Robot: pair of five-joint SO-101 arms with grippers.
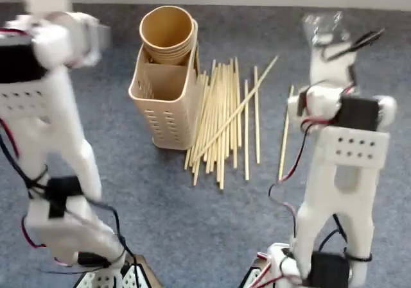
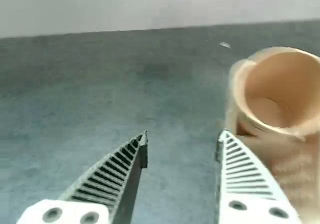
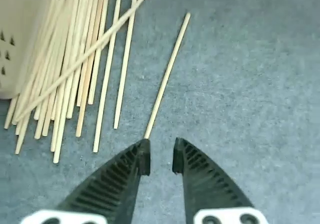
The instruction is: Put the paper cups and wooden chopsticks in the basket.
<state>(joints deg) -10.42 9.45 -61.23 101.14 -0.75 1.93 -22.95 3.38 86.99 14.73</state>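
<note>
Sitting in basket (image 1: 166,111), seemingly stacked cups (image 1: 168,36)

Basket (image 3: 12,44) mostly beyond edge

The right gripper (image 3: 161,156) has its jaws a little apart over the grey carpet (image 3: 250,84), tips right by the end of one stray chopstick (image 3: 167,74). The rest of the chopsticks (image 3: 65,79) are piled against the basket (image 3: 12,49), one lying crosswise on top.

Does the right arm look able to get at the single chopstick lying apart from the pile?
Likely yes: the open right gripper hangs by one end of the single chopstick, bare carpet around it; the pile lies apart.
</note>
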